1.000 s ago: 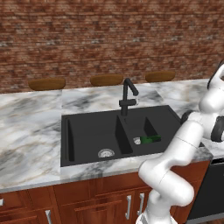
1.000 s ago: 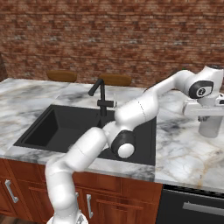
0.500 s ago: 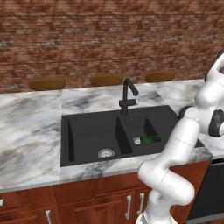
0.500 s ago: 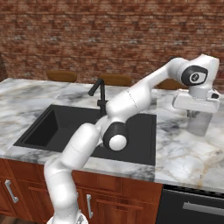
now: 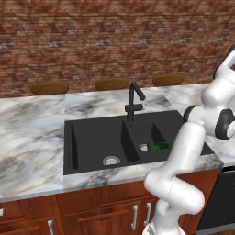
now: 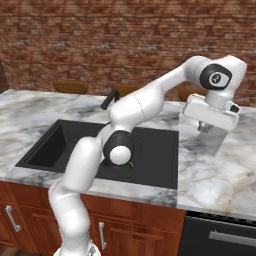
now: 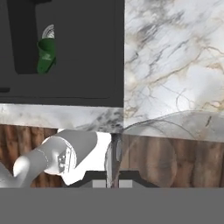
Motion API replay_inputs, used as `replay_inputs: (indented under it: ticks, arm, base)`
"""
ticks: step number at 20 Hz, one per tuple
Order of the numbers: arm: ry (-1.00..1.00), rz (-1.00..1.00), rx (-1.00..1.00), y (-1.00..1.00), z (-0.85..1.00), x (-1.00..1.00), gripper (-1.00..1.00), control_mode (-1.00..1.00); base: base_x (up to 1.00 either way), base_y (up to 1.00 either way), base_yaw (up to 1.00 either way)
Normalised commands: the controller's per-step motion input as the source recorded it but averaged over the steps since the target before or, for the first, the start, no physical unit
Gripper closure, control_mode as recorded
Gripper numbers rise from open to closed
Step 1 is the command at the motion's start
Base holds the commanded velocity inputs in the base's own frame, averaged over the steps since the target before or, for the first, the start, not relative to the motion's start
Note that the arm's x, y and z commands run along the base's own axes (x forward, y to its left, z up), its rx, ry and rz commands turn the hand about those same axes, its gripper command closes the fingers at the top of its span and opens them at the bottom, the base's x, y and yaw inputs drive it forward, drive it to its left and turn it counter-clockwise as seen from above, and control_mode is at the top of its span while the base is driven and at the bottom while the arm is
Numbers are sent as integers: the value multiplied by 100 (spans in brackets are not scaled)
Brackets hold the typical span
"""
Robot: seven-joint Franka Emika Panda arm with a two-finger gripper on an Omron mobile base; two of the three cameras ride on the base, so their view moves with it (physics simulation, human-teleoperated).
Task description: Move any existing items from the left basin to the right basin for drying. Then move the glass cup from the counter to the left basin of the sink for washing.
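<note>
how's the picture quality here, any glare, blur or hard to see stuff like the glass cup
Left base view: sharp, even light, no glare; the green item reads clearly in the right basin. Right base view: the arm hides much of the sink. Hand view: the glass cup is a faint see-through outline close to the lens, held in the gripper.

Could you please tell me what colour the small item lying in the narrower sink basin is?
Dark green; the item shows best in the hand view.

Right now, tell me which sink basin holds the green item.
The narrower right basin, right of the faucet: the green item lies by its drain. The wider left basin holds nothing.
</note>
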Motion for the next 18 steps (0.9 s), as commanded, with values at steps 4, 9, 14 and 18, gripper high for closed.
replay_inputs:
  ticks: [4,9,14,18]
  arm:
    - [-6,-8,-6,88,0,-43,100,-100]
    - [-7,-9,-7,87,0,-42,100,-100]
    - [-13,-7,-11,93,3,-28,100,-100]
    - [-16,-6,-14,100,12,-10,100,-100]
  base:
    - [0,0,0]
    - [0,0,0]
    - [0,0,0]
    - [0,0,0]
